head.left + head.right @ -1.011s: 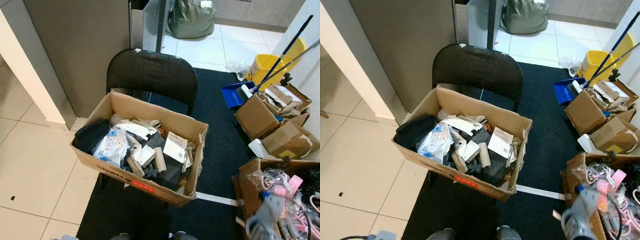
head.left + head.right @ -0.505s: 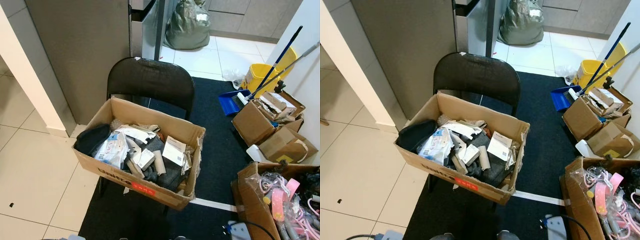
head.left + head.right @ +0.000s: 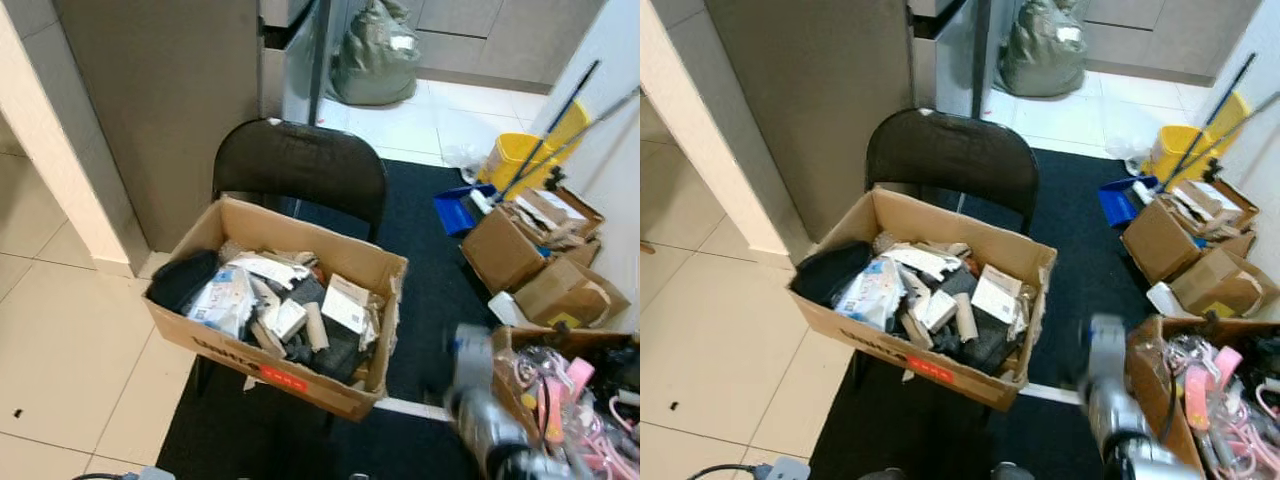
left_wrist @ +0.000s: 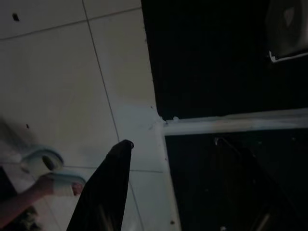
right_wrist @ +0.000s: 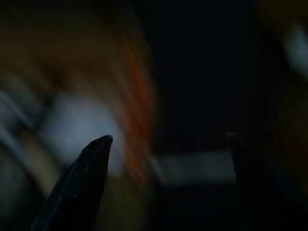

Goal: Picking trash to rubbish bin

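Note:
An open cardboard box (image 3: 220, 335) full of trash rests on a black chair (image 3: 300, 165) in front of me. Paper scraps (image 3: 350, 302), a cardboard tube (image 3: 315, 325), a plastic packet (image 3: 222, 298) and dark cloth (image 3: 182, 278) lie in it. My right arm (image 3: 1110, 400) shows as a blurred silver shape at the lower right, beside the box's right corner. In the right wrist view the right gripper (image 5: 168, 144) is open, its fingers (image 5: 82, 187) wide apart over a blurred scene. The left gripper (image 4: 178, 154) hangs open above pale floor tiles and the dark mat's edge.
A green rubbish bag (image 3: 375, 55) sits on the far tiles. A yellow mop bucket (image 3: 515, 160), a blue dustpan (image 3: 455, 205) and cardboard boxes (image 3: 505, 245) line the right wall. A box of pink items (image 3: 570, 390) stands at the lower right. A grey cabinet (image 3: 170, 90) rises behind the chair.
The camera view has tilted slightly. My right arm has come up into view at the lower right, blurred with motion, nearer the box.

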